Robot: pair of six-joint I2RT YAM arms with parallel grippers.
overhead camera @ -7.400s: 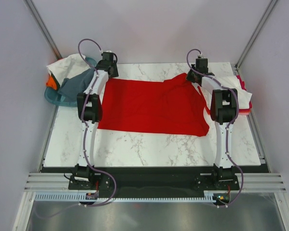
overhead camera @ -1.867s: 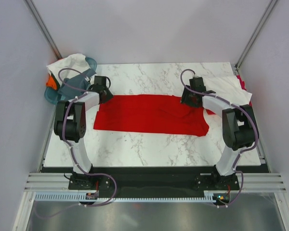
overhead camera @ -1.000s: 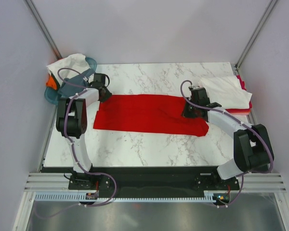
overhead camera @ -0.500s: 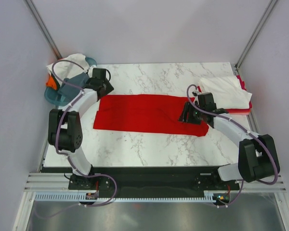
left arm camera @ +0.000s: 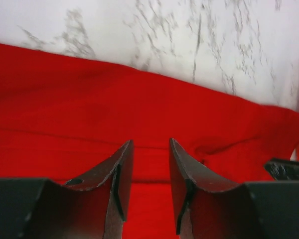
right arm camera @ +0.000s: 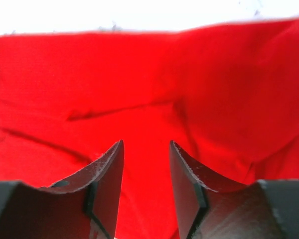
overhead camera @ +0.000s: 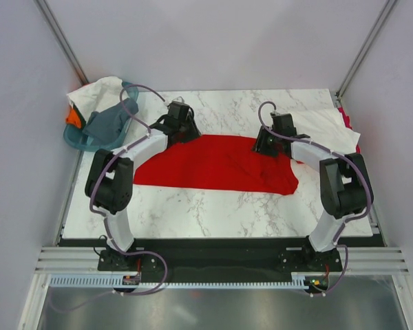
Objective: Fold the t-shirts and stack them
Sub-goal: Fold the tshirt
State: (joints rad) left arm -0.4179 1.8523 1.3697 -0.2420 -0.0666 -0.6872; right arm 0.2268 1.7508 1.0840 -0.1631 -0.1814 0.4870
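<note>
A bright red t-shirt [overhead camera: 220, 165] lies folded in a long band across the middle of the marble table. My left gripper [overhead camera: 185, 130] hovers at its far edge, left of centre. In the left wrist view its jaws [left arm camera: 150, 144] stand open over flat red cloth [left arm camera: 139, 104], with nothing pinched. My right gripper [overhead camera: 265, 146] is at the shirt's far right end. It is open too [right arm camera: 146, 144], with only wrinkled red cloth [right arm camera: 139, 74] lying beneath. My left arm hides the shirt's far left corner.
A white t-shirt [overhead camera: 323, 127] lies folded at the back right on top of a red one [overhead camera: 352, 155]. At the back left, a teal basket [overhead camera: 76, 141] holds white [overhead camera: 96, 93], grey [overhead camera: 107, 122] and orange [overhead camera: 71, 117] tees. Bare marble [overhead camera: 213, 213] lies in front.
My left gripper has slid right along the shirt's far edge, away from the far left corner. My right gripper has moved back from the shirt's right middle to its far edge.
</note>
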